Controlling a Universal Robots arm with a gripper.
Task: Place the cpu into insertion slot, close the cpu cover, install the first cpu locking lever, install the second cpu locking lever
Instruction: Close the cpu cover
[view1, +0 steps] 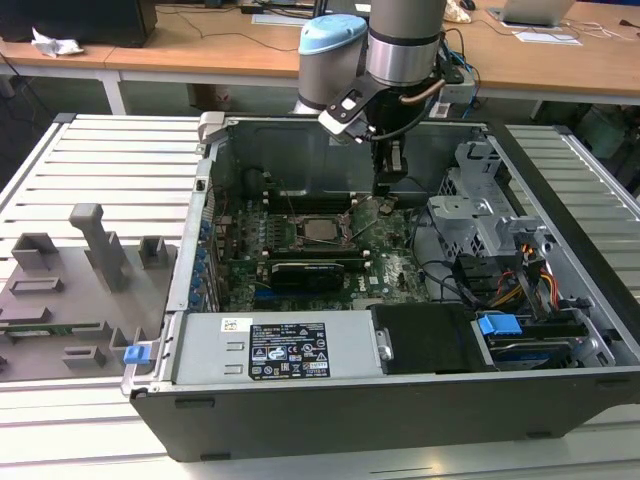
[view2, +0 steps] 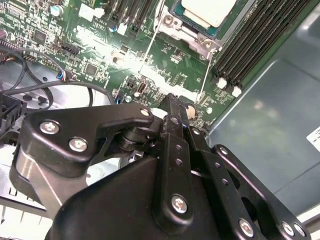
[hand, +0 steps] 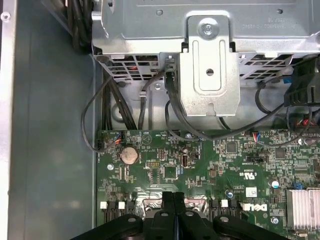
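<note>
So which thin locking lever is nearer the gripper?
The lever beside the black memory slots, ending close by the gripper; the other lever stands across the socket.

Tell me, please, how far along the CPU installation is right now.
Done: the cpu looks seated, and the cpu cover appears lowered around it. In hand: the gripper, shut, is at the free end of one locking lever; contact is unclear. Left: that one and the other lever both look unlatched.
</note>
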